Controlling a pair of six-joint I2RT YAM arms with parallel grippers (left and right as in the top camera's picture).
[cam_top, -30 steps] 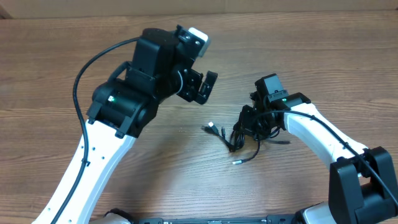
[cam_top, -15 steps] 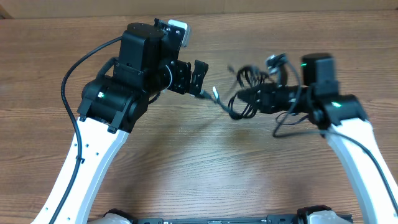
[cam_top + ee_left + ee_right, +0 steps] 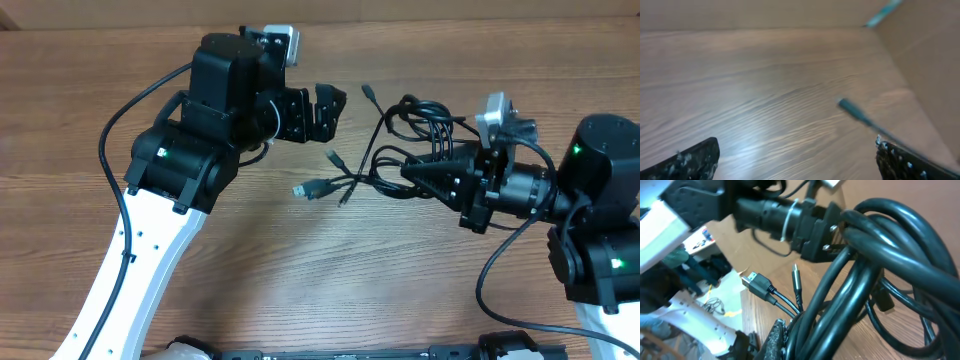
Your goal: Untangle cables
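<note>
**Knotted bundle gripped from one side, loose ends trailing**

The tangle of thin black cords (image 3: pixel 421 116) is found right of the table's centre, between the two arms. Its loops are bunched against the right gripper (image 3: pixel 408 172), whose fingers are clenched on the near edge of the knot. In the right wrist view the strands are seen packed thickly over one another just ahead of that grasp. Several ends are spread out to the left of the bundle, among them a silver-tipped flat plug (image 3: pixel 303 190) over the brown wood-grain table (image 3: pixel 250 285). It hangs clear of the wood.

The left gripper (image 3: pixel 330 108) is held just to the far left of the bundle with its fingers released, and nothing is grasped between them.

Trouble is judged most likely if a strand is pulled while the knot is pinched whole, since the loops could be drawn tighter rather than freed. A thin end could be missed by the wide-spread left fingers, or two strands could be taken at once. The bundle could also be dragged out of the right grasp by a hard pull.
</note>
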